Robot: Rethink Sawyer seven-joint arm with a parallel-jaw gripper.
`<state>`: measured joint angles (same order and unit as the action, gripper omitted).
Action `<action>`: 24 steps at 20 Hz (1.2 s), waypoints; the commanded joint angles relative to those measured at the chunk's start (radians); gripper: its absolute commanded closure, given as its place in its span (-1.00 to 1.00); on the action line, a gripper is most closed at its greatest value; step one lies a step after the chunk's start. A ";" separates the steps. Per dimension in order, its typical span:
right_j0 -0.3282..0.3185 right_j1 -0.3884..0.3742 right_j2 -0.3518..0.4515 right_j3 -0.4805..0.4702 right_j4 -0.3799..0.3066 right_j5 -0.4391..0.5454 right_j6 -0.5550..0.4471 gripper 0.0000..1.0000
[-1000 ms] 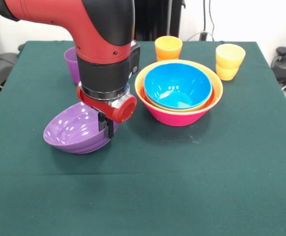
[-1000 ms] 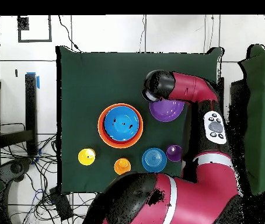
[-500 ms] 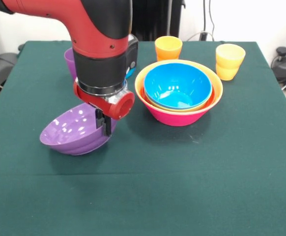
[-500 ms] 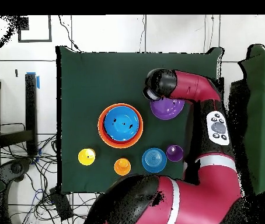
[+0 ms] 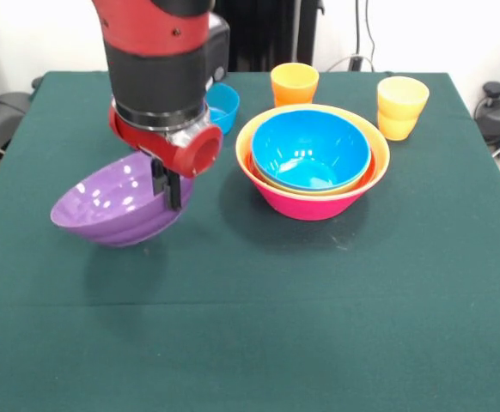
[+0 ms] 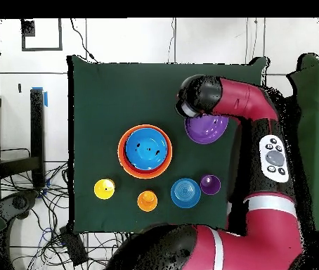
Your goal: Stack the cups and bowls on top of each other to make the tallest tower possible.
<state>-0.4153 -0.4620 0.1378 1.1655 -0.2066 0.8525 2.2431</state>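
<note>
bare cloth [image 5: 319,326] in front, tower [image 5: 312,163] beside

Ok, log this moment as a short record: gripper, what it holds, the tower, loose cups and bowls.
gripper: shut on the rim of the purple bowl
purple bowl: tilted, lifted off the table, shadow beneath it
tower: blue bowl nested in an orange bowl, inside the pink bowl
small blue bowl: behind the arm, on the table
orange cup: upright, behind the tower
yellow cup: far corner
purple cup: seen only from overhead, beside the small blue bowl
</note>
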 commanded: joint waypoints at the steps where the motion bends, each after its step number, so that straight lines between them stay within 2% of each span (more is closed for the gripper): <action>1: -0.016 -0.072 0.094 0.039 -0.018 0.138 -0.240 1.00; 17: -0.042 -0.181 0.135 0.148 0.013 0.124 -0.222 1.00; 24: -0.057 -0.265 0.154 0.260 0.031 0.078 -0.207 1.00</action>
<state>-0.4611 -0.6718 0.1935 1.2773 -0.1838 0.8929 2.2431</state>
